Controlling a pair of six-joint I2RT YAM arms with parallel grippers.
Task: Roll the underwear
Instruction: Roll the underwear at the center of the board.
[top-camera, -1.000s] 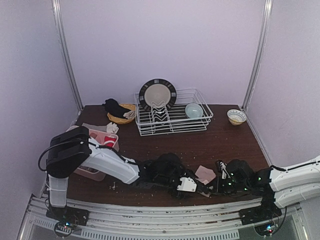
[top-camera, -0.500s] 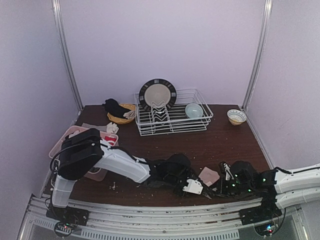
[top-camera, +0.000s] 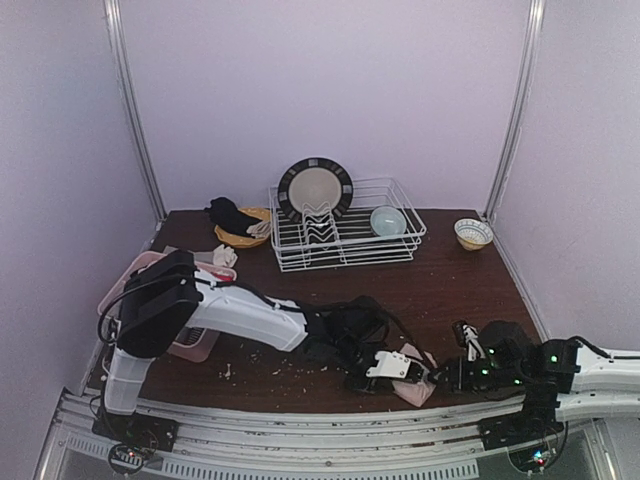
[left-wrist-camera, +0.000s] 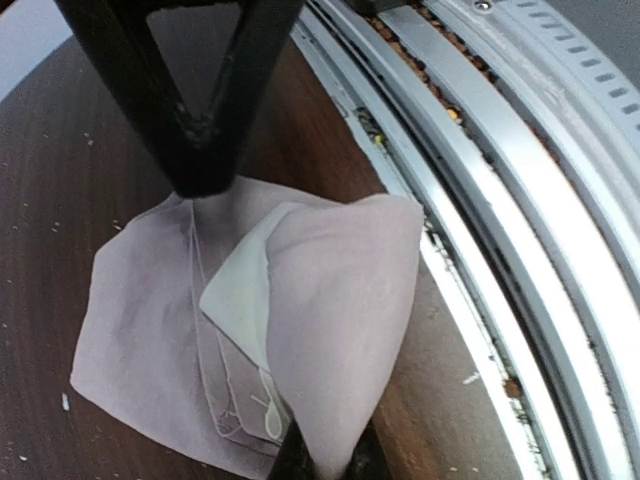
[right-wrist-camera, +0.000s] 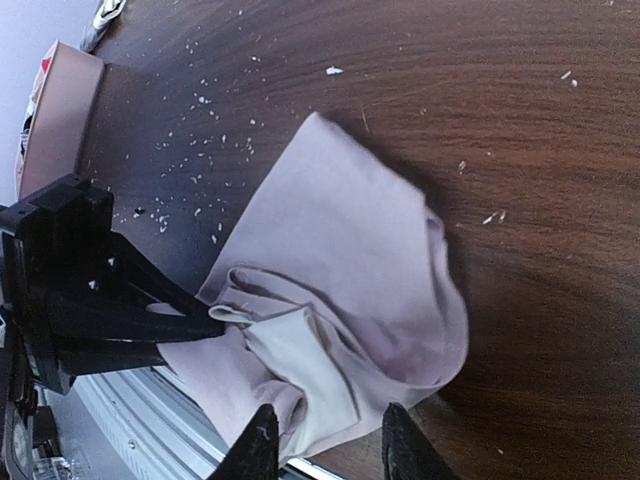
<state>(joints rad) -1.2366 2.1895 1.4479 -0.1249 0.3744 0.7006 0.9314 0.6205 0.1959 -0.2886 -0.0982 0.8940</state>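
The pale pink underwear (left-wrist-camera: 250, 330), thin and limp, is pinched closed at one edge by left fingers (left-wrist-camera: 200, 165), with right fingers (right-wrist-camera: 265, 435) open over it; grip folded hems.

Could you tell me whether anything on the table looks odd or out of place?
Pale crumbs are scattered over the dark table around the pink underwear, which lies crumpled right at the near edge by the rail.
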